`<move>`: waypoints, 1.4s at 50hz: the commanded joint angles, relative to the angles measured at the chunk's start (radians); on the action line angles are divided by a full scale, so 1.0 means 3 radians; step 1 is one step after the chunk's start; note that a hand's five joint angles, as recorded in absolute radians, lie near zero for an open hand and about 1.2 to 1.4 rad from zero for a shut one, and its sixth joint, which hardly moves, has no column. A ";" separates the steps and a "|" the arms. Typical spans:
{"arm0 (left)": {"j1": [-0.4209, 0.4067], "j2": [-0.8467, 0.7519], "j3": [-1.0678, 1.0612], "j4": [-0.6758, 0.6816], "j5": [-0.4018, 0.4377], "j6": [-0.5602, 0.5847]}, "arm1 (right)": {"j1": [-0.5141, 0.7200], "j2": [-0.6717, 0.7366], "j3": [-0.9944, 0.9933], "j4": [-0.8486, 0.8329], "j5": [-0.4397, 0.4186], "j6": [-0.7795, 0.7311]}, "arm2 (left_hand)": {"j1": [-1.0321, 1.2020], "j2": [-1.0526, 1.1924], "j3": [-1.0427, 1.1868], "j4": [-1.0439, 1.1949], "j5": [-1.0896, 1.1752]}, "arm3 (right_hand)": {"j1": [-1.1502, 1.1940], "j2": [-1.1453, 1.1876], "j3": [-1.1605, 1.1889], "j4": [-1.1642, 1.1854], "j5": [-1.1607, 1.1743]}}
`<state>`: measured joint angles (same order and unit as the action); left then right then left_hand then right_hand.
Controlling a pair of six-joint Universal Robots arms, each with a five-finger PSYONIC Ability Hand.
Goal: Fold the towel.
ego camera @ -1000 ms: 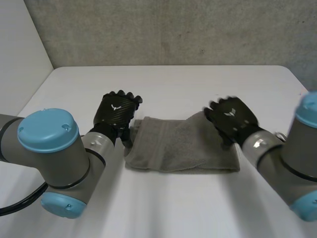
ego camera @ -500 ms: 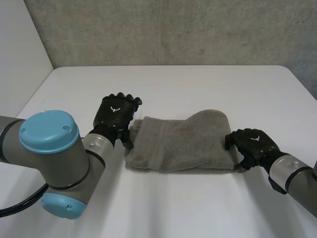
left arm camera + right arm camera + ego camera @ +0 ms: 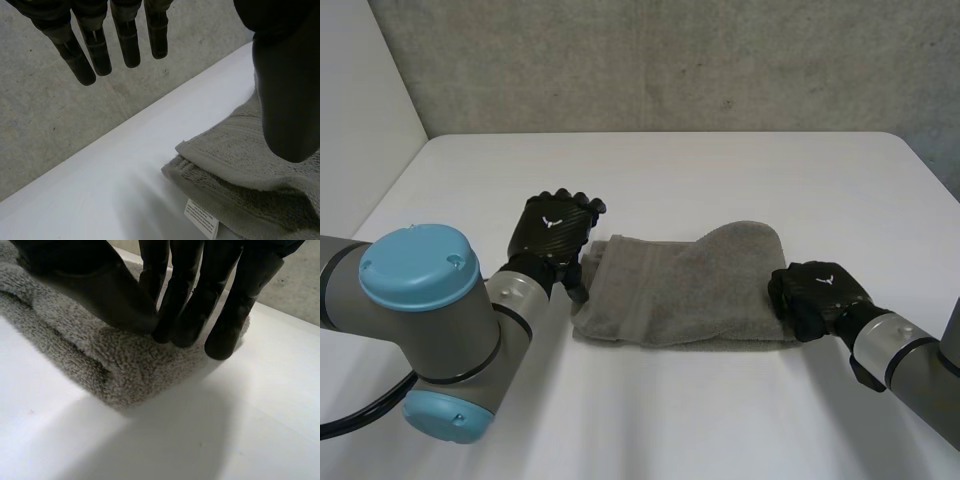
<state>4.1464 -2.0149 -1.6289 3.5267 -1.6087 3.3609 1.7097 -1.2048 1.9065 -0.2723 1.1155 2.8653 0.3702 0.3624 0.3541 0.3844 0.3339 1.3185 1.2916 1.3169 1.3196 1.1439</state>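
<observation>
**Grey towel folded on a white tabletop, one robot hand at each end**

Head view. Grey terry towel (image 3: 680,290) lies as a long, folded strip across the middle of the white tabletop (image 3: 720,150); its upper layer bulges into a rounded hump towards the right end. The left robot hand (image 3: 552,228) sits just beside the towel's left end, back of the hand upward. The right robot hand (image 3: 815,295) rests against the towel's right end, overlapping its edge. A concrete wall (image 3: 650,60) stands behind the tabletop.

Left wrist view. The left robot hand's fingers (image 3: 127,42) hang straight and spread above the tabletop (image 3: 100,200), clear of the cloth; the thumb (image 3: 285,90) extends over the towel (image 3: 235,165). The hand is wide and holds nothing. Two stacked layers show at the towel's corner, and a small white label (image 3: 201,218) hangs from its lower edge.

Right wrist view. The right robot hand (image 3: 100,285) has its thumb and fingers (image 3: 232,315) drawn together, narrow, their tips meeting on the towel's (image 3: 115,365) thick folded end and nipping the pile there. The cloth lies flat on the tabletop (image 3: 225,430).
</observation>
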 commanded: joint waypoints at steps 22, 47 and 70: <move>0.0005 0.0003 -0.0026 0.0005 0.0004 -0.0005 | 0.0048 0.0069 0.0098 -0.0105 0.0030 -0.0030 | -0.0297 -0.0271 -0.0244 -0.0345 -0.0758 | -0.1861 -0.1771 -0.1856 -0.1865 -0.1861; 0.0260 0.0299 0.0015 0.0020 -0.0017 -0.0071 | 0.1304 -0.0055 -0.1061 0.0043 0.0439 -0.1154 | -0.0356 -0.0330 -0.0302 -0.0403 -0.0816 | 0.0259 0.0349 0.0264 0.0256 0.0259; 0.0455 0.0381 0.0025 0.0025 0.0004 -0.0409 | 0.1884 0.0672 -0.1732 0.0811 -0.0108 -0.0925 | -0.0375 -0.0350 -0.0322 -0.0423 -0.0836 | -0.3813 -0.3724 -0.3808 -0.3817 -0.3813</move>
<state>4.2939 -1.8979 -1.6279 3.5330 -1.6094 3.2363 2.3541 -0.8841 1.3308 0.0205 1.0867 2.3731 0.3454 0.3372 0.3339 0.3582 0.3062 0.6561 0.6483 0.7205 0.6890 0.4866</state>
